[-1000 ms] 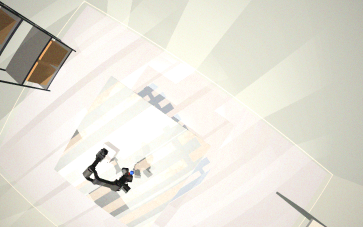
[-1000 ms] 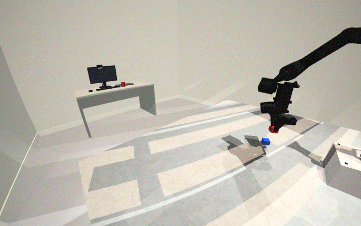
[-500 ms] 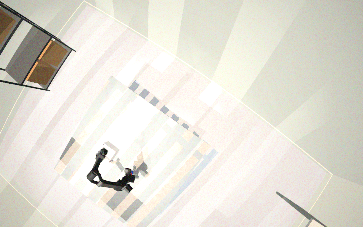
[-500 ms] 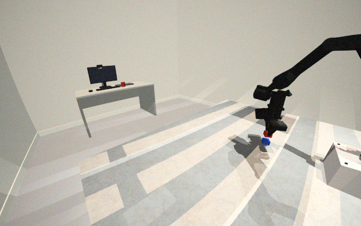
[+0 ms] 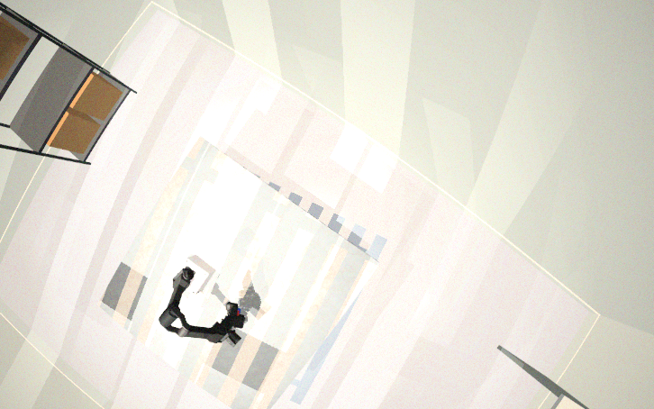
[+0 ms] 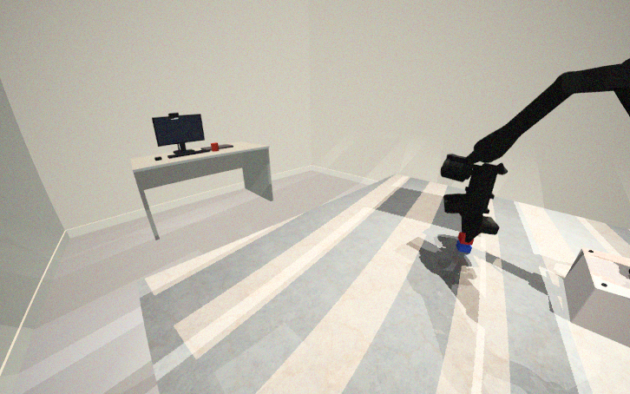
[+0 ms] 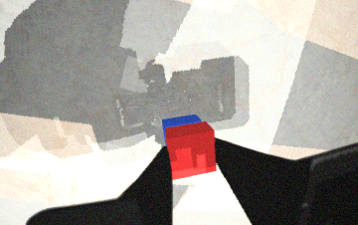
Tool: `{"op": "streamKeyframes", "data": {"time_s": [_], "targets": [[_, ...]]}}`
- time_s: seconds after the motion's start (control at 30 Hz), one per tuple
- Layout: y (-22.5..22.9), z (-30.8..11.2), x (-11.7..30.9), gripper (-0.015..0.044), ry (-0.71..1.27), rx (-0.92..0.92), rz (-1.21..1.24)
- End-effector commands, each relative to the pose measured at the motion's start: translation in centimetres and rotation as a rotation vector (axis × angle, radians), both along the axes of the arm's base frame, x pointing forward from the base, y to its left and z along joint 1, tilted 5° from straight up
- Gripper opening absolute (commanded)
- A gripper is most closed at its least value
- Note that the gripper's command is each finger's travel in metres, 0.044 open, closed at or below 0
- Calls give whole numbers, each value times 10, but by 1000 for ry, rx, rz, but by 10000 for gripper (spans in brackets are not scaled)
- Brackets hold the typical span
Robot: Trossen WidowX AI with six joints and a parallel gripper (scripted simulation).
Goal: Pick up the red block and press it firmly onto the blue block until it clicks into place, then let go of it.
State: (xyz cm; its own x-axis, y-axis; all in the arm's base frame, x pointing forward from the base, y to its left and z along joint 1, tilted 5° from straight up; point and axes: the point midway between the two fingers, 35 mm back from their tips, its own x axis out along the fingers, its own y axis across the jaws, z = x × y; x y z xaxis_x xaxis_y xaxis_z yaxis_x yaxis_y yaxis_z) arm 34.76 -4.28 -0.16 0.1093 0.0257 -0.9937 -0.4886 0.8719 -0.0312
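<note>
One claw (image 5: 240, 313) (image 6: 466, 239) (image 7: 189, 147), closed on the red block. One red block (image 5: 238, 312) (image 6: 464, 239) (image 7: 191, 151), pinched between the claw's fingertips. One blue block (image 6: 463, 246) (image 7: 181, 120), directly below the claw's tips, close under the red block; contact or a small gap, cannot tell. One step in hand, by judgement: lining up and pressing. Hazards, likewise judged: a slight sideways offset of the claw could set studs against edges, tipping or sliding the blue block; a weak push could leave the joint unclicked; early release could leave red sitting crooked.
</note>
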Motion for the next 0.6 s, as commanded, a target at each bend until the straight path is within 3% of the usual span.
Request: {"op": "streamKeyframes", "data": {"time_s": [0.0, 0.57], "targets": [[1, -3, -1, 0, 8, 5, -5], [1, -7, -1, 0, 8, 5, -5]]}}
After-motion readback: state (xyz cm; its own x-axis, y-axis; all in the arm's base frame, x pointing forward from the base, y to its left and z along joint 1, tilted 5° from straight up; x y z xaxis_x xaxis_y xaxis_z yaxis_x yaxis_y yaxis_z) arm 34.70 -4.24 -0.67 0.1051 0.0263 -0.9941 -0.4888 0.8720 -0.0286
